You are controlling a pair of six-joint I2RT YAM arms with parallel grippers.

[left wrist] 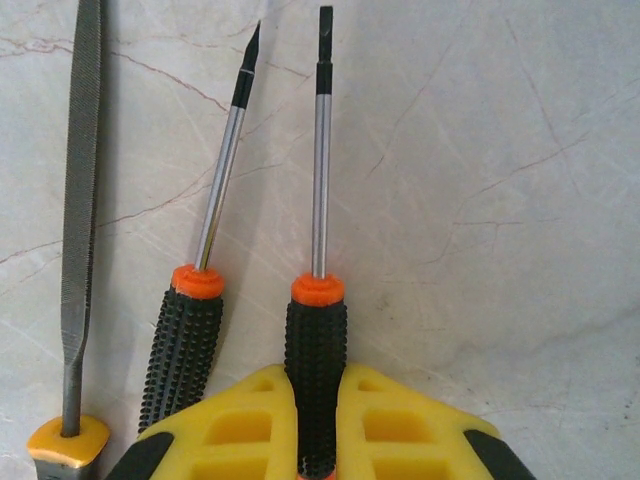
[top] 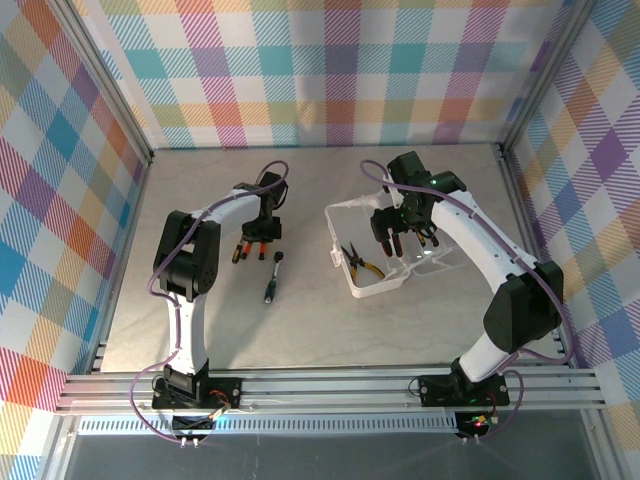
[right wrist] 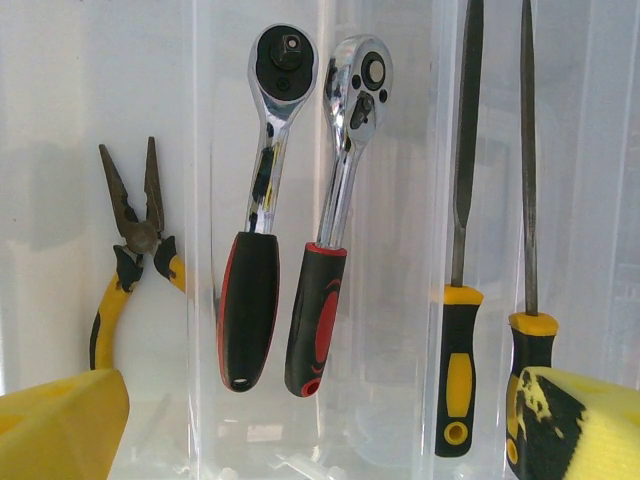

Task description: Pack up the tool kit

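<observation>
The table (left wrist: 500, 150) looks like smooth, matt, veined stone. The screwdriver (left wrist: 318, 200) has a polished steel shaft and a knobbly black rubbery handle. The file (left wrist: 80, 150) is rough grey metal. The ratchet (right wrist: 352, 110) is mirror chrome, the pliers (right wrist: 140, 238) dull dark metal, and the case (right wrist: 60, 120) glossy clear plastic.

Pale marbled tabletop (top: 300, 320), bright plaid walls (top: 330, 70), aluminium rail (top: 330, 385) along the near edge
</observation>
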